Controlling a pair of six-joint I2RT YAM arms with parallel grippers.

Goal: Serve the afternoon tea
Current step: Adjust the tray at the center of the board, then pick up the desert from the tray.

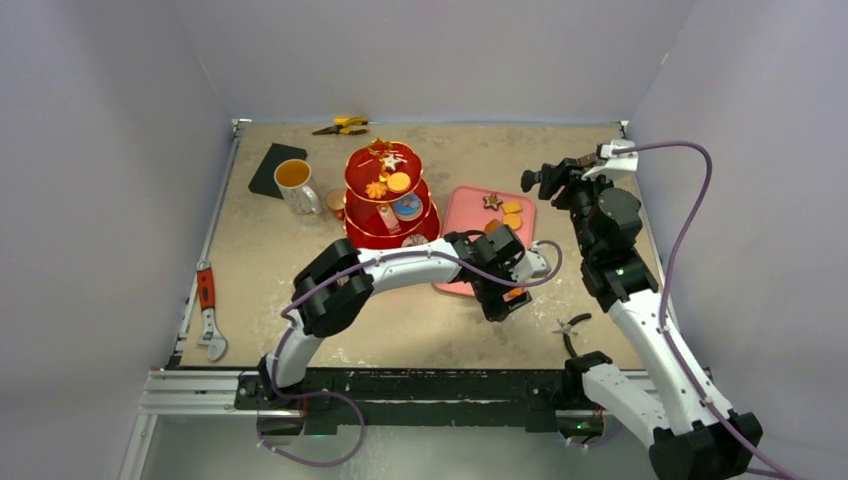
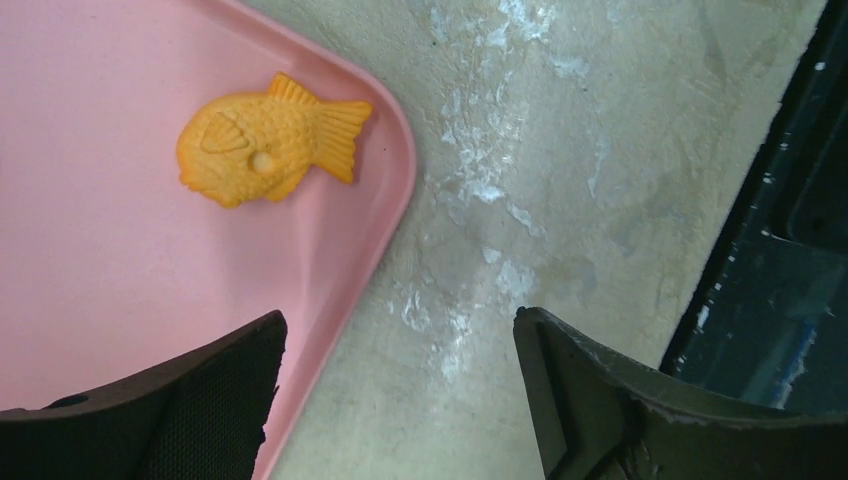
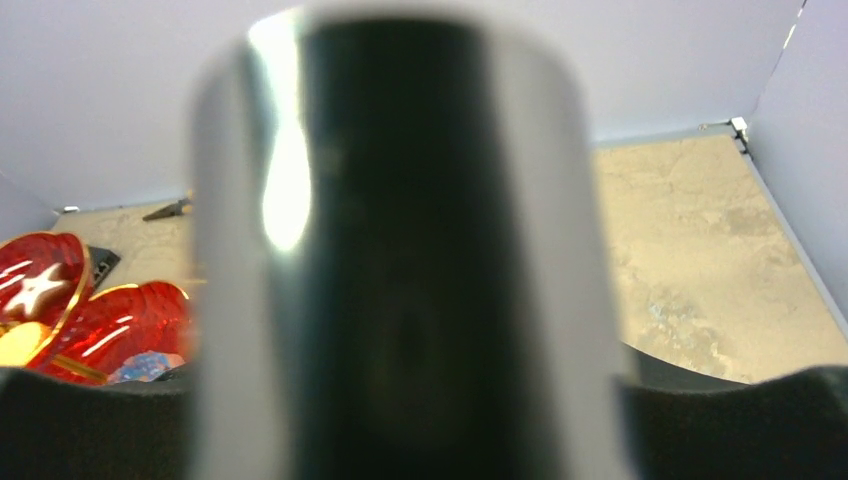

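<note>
Over the near corner of the pink tray (image 2: 100, 260) hung the left gripper (image 2: 398, 335), its jaws spread wide with nothing between them. One finger (image 2: 180, 400) stood above the tray's edge and the other above the bare table (image 2: 560, 180). An orange fish-shaped pastry (image 2: 265, 140) lay flat on the tray just inside that rounded corner, apart from both fingers. Seen from above, the left arm (image 1: 400, 265) reached across to the right in front of the red three-tier stand (image 1: 362, 235). The stand stood upright near the middle of the table with small treats (image 1: 399, 182) on its tiers. A white mug (image 1: 298, 192) of amber tea stood just to the left of the stand, beside a black pad (image 1: 272, 165). A few biscuits (image 1: 511, 208) lay at the far end of the tray. The right gripper (image 1: 537, 180) was raised above the table beyond the tray's far right corner, its jaws part open, and a dark shiny object (image 3: 400, 200) filled the wrist view, too blurred to identify. A red-handled wrench (image 1: 207, 305) lay near the left edge and yellow-handled pliers (image 1: 343, 125) at the far edge.
</note>
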